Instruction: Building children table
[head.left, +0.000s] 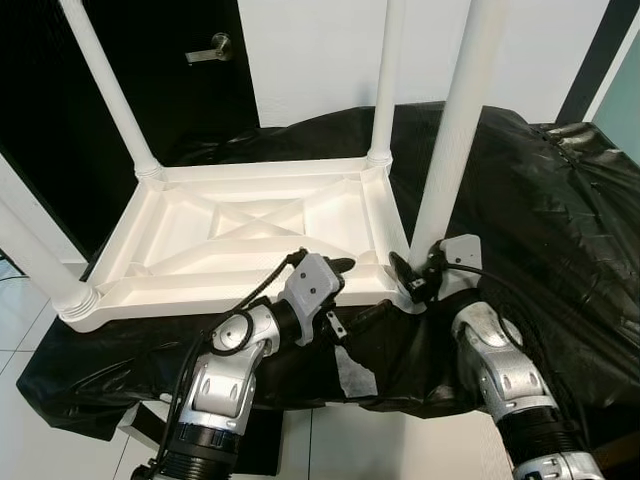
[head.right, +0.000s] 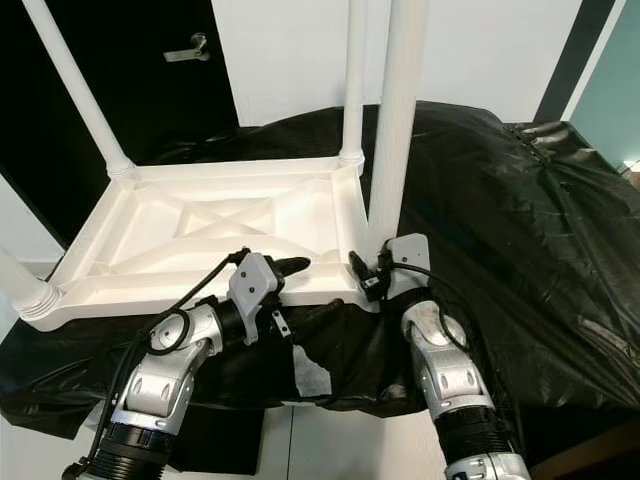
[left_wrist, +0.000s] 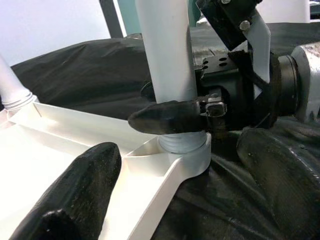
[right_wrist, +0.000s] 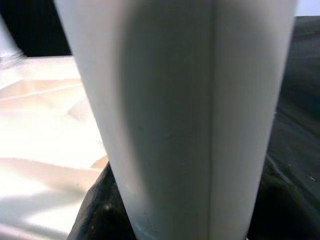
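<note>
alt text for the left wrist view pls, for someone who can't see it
The right hand grips a white table leg just above its socket in the corner of the upside-down white tabletop. The left hand's blurred black fingers frame the foreground, over black plastic sheeting.

My left gripper reaches forward over the near edge, fingers spread apart. My right gripper sits at the near right corner, fingers closed round something upright, both elbows bent low.
</note>
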